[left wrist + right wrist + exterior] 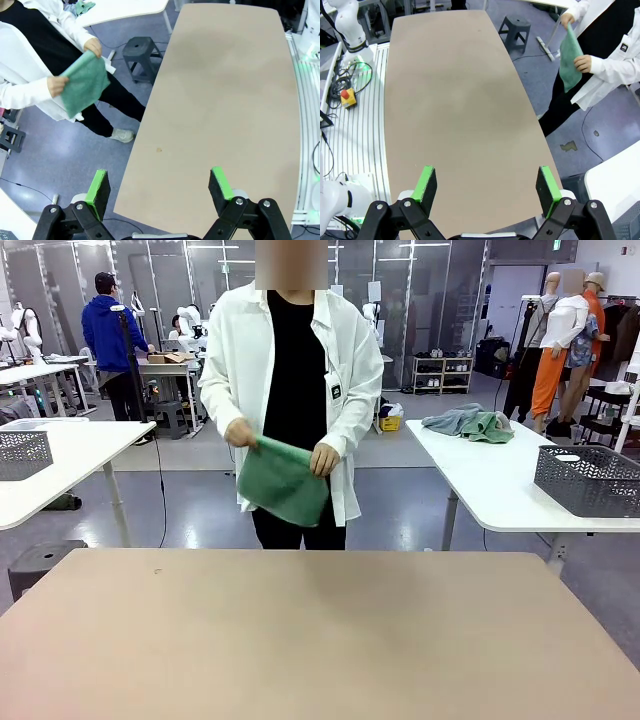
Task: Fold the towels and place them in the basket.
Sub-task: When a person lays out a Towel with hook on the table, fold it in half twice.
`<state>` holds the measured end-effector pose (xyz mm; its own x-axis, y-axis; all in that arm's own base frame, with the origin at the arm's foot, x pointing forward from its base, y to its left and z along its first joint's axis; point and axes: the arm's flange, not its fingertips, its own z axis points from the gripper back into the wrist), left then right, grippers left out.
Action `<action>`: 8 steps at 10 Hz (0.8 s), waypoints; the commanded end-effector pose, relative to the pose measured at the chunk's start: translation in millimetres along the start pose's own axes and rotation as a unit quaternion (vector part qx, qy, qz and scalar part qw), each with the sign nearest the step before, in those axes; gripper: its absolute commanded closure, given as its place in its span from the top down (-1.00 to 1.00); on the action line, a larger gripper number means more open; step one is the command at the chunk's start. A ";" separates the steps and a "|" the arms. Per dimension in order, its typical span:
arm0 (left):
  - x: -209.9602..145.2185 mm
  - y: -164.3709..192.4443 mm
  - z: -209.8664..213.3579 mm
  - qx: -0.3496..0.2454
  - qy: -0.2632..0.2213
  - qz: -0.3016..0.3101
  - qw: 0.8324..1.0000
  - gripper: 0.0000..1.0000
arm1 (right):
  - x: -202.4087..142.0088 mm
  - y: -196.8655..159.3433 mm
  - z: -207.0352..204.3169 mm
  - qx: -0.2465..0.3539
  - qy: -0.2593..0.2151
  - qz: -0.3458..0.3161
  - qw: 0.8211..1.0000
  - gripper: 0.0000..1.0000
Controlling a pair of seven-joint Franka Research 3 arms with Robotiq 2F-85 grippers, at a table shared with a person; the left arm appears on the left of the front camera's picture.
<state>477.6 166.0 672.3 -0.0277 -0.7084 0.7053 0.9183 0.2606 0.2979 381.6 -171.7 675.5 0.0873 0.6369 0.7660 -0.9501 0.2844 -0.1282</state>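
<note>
Beyond the far edge of the tan table (320, 640) a person stands and holds a mint green towel (283, 480) in both hands at waist height. The same towel (84, 85) is in the person's hands at the upper left of the left wrist view, and the towel (570, 57) appears at the upper right of the right wrist view. My left gripper (158, 175) is open above the table's near edge, nothing between its green pads. My right gripper (486, 171) is open over the table's end. A dark grey mesh basket (588, 480) stands on the side table at right.
A heap of grey-blue and green cloth (468, 423) lies on the white side table (480, 480) to the right. A paler grey basket (22, 453) sits on the white table at left. A dark stool (142, 52) stands on the floor by the person.
</note>
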 end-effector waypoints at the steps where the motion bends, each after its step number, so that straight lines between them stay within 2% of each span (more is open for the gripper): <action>1: 0.2 0.4 1.0 0.003 -0.006 0.003 1.000 1.00 | 0.7 0.7 0.2 0.001 -0.002 0.002 1.000 1.00; 8: 0.2 0.4 1.0 0.003 -0.006 0.003 1.000 1.00 | 0.7 0.7 0.2 0.001 -0.002 0.002 1.000 1.00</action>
<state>477.6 166.0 672.3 -0.0277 -0.7084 0.7053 0.9183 0.2607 0.2979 381.6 -171.7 675.5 0.0873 0.6370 0.7659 -0.9501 0.2844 -0.1282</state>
